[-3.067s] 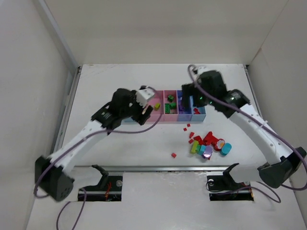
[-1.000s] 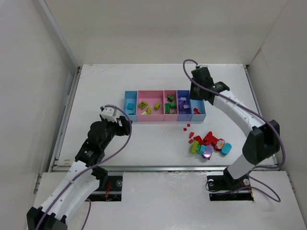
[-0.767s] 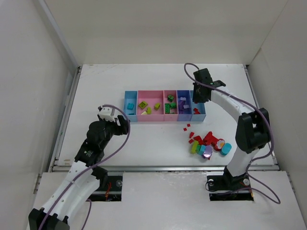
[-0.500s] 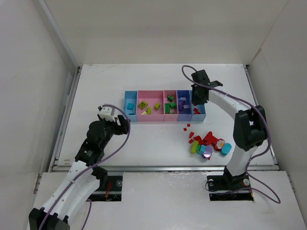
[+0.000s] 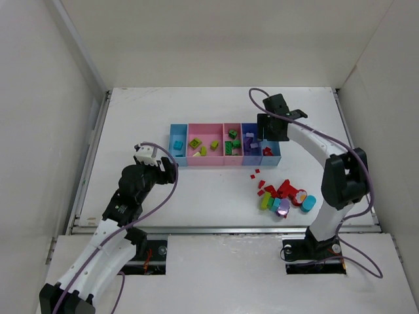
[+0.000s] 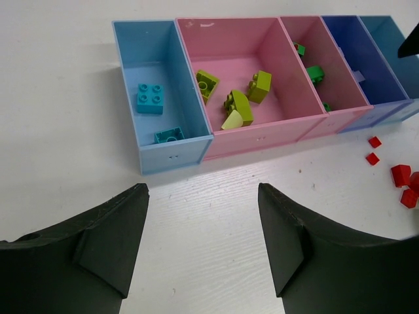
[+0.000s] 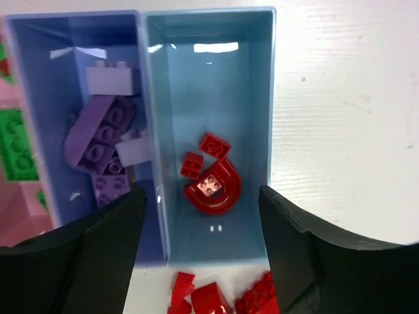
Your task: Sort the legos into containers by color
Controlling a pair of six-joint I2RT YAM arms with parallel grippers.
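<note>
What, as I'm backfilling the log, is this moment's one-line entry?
right gripper: open above right-end bin | red arch: in it | left gripper: open, empty

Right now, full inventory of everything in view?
containers: five joined bins, light blue, pink, pink, purple-blue, light blue, mid-table
cyan legos: two, left light blue bin
lime legos: about four, wide pink bin
green legos: several, narrow pink bin
purple legos: several, purple-blue bin
red legos: three, right light blue bin
loose legos: pile, mixed colours, table near right end of bins
left pincer: one, black, open, short of bins
right pincer: one, black, open, over right bin
</note>
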